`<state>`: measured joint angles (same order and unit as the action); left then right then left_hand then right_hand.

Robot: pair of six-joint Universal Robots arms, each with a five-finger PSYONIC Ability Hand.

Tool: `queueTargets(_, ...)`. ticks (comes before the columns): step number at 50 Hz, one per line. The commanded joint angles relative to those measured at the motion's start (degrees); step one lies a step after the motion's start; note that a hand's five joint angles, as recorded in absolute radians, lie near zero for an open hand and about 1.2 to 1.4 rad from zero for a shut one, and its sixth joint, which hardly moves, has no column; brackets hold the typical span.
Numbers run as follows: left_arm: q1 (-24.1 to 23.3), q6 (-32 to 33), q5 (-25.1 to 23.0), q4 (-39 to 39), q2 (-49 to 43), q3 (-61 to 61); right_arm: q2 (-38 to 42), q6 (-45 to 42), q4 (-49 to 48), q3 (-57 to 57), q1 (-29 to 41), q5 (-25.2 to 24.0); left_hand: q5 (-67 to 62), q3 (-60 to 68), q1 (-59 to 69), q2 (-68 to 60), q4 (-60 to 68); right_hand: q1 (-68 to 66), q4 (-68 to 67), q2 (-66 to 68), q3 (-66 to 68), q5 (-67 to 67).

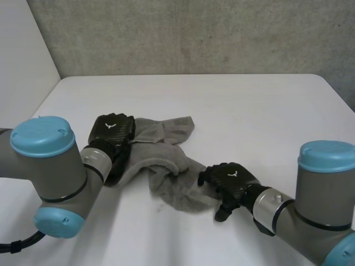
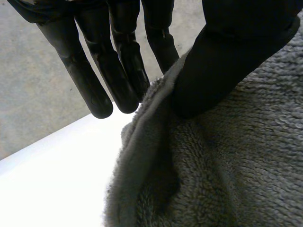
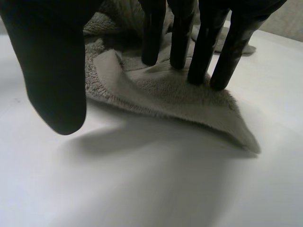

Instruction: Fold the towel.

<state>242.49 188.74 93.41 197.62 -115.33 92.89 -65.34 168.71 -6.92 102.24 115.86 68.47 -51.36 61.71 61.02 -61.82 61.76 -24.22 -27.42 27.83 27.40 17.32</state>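
1. Right hand [image 3: 52,71]: its thumb is closest in its own wrist view, hanging free just above the bare table [image 3: 142,189] and touching no cloth. Its straight fingers [image 3: 203,56] press tips-down on the near end of the towel [image 3: 161,97]. It grips nothing; the hand is relaxed and only pressing.
2. Left hand [image 2: 222,61]: the thumb is pushed into a raised ridge of cloth. The straight fingers [image 2: 90,85] stand on the ridge's other side, tips clear of the table. I read this as a loose pinch on the towel's edge.
3. Position, head view: the towel sits left of the table's middle, well in from every edge. Its far-left end is under the left hand and its near-right end is under the right hand's fingers.
4. Key relation: the towel's long axis runs diagonally from one hand to the other. Each hand sits on its own end, so neither is nearer.
5. Appearance: grey terry, crumpled and bunched rope-like through the middle. One loose flap [image 1: 180,124] juts out on the far side, near the left hand. The corner under the right hand's fingers lifts slightly off the table.
6. Judgement: the towel is not yet flat and shows no clean fold. The next move probably calls for drawing the two ends apart along that diagonal. For that, the right hand's thumb would first need to get under the lifted corner.
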Motion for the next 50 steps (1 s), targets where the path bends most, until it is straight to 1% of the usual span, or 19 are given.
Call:
queueTargets(1, 1.6, -0.2, 0.0, -0.2, 0.5, -0.3, 2.2, 2.8, -3.4, -1.8, 2.0, 0.4, -16.0, 15.6, 16.3, -15.5, 15.6, -29.3, -26.1, 25.7, 26.1, 26.2)
queueTargets(2, 1.8, -0.3, 0.0, -0.2, 0.7, -0.5, 2.5, 3.3, -3.8, -2.6, 2.4, 0.7, -18.6, 18.3, 19.0, -18.2, 18.2, -50.4, -47.2, 46.8, 47.2, 47.3)
queueTargets(3, 2.0, -0.3, 0.0, -0.2, 1.2, -0.7, 2.5, 3.2, -4.2, -3.6, 2.4, 0.8, -18.6, 18.3, 19.0, -18.2, 18.2, -55.7, -52.5, 52.1, 52.5, 52.6)
queueTargets(9, 4.0, -0.3, 0.1, 0.0, 3.8, -2.6, 0.9, 1.9, -4.6, -9.5, 1.6, 3.5, -18.6, 18.3, 19.0, -18.2, 18.2, -55.8, -52.6, 52.2, 52.6, 52.7)
queueTargets(11, 5.8, -0.6, 0.2, -0.4, 5.7, -7.2, -1.5, -0.9, -6.2, -16.6, 0.5, 7.8, -18.6, 18.3, 19.0, -18.2, 18.2, -55.8, -52.6, 52.2, 52.6, 52.7)
queueTargets(13, 6.7, -0.8, 0.4, -0.7, 6.8, -10.2, -3.0, -2.8, -7.1, -20.6, -0.5, 10.0, -18.6, 18.3, 19.0, -18.2, 18.2, -55.8, -52.6, 52.2, 52.6, 52.7)
queueTargets(16, 8.3, -1.5, 2.5, -1.9, 8.4, -16.5, -5.5, -7.0, -7.8, -27.8, -2.8, 13.1, -18.6, 18.3, 19.0, -18.2, 18.2, -55.8, -52.6, 52.2, 52.6, 52.7)
queueTargets(21, 10.3, -3.9, 6.2, -3.0, 10.6, -22.7, -7.4, -10.9, -7.3, -34.9, -3.7, 14.4, -18.6, 18.3, 19.0, -18.2, 18.2, -55.8, -52.6, 52.2, 52.6, 52.7)
queueTargets(25, 11.8, -7.7, 7.0, -3.4, 12.1, -22.6, -7.5, -11.4, -5.9, -34.0, -4.0, 14.2, -18.6, 18.3, 19.0, -18.2, 18.2, -55.8, -52.6, 52.2, 52.6, 52.7)
queueTargets(27, 12.0, -11.8, 6.9, -5.2, 12.1, -19.5, -7.2, -11.4, -5.0, -33.0, -4.1, 14.0, -18.6, 18.3, 19.0, -18.2, 18.2, -55.8, -52.6, 52.2, 52.6, 52.7)
queueTargets(31, 12.0, -14.8, 6.3, -7.6, 11.4, -15.4, -5.9, -11.7, -4.1, -29.6, -3.8, 12.9, -18.6, 18.3, 19.0, -18.2, 18.2, -55.8, -52.6, 52.2, 52.6, 52.7)
queueTargets(36, 11.4, -19.0, 4.1, -8.9, 3.4, -6.4, -0.9, -13.9, -3.8, -24.6, -4.0, 12.2, -15.3, 15.0, 15.7, -14.9, 14.9, -55.8, -52.6, 52.2, 52.6, 52.7)
queueTargets(40, 11.5, -19.5, 4.1, -8.8, -0.8, -3.5, 1.8, -16.8, -3.6, -23.1, -4.6, 12.3, -14.6, 14.3, 15.0, -14.2, 14.2, -55.8, -52.6, 52.2, 52.6, 52.7)
queueTargets(42, 11.5, -19.6, 4.1, -8.7, -3.1, -2.6, 3.2, -18.4, -3.5, -22.2, -5.6, 12.4, -11.4, 11.1, 11.8, -11.0, 11.0, -55.8, -52.6, 52.2, 52.6, 52.7)
queueTargets(44, 11.8, -19.6, 3.8, -8.8, -5.7, -1.5, 4.6, -23.0, -3.5, -20.3, -8.9, 12.8, 5.6, -6.0, -5.3, 6.1, -6.0, -55.8, -52.6, 52.2, 52.6, 52.7)
queueTargets(45, 11.8, -19.6, 3.8, -8.8, -5.7, -1.5, 4.6, -23.0, -3.5, -20.3, -8.9, 12.8, 5.7, -6.1, -5.4, 6.2, -6.1, -55.8, -52.6, 52.2, 52.6, 52.7)
queueTargets(48, 11.9, -19.5, 1.7, -8.8, -5.3, 0.1, 4.8, -29.5, -3.9, -18.4, -12.1, 12.8, 22.5, -22.8, -22.1, 22.9, -22.9, -55.8, -52.6, 52.2, 52.6, 52.7)
queueTargets(49, 11.9, -19.5, 1.7, -8.8, -5.3, 0.1, 4.8, -29.5, -3.9, -18.4, -12.1, 12.8, 22.6, -22.9, -22.2, 23.0, -23.0, -55.8, -52.6, 52.2, 52.6, 52.7)
queueTargets(50, 11.8, -19.5, 0.9, -8.9, -4.3, 0.3, 4.6, -30.2, -4.0, -18.1, -12.9, 12.8, 31.4, -31.7, -31.0, 31.8, -31.8, -55.8, -52.6, 52.2, 52.6, 52.7)
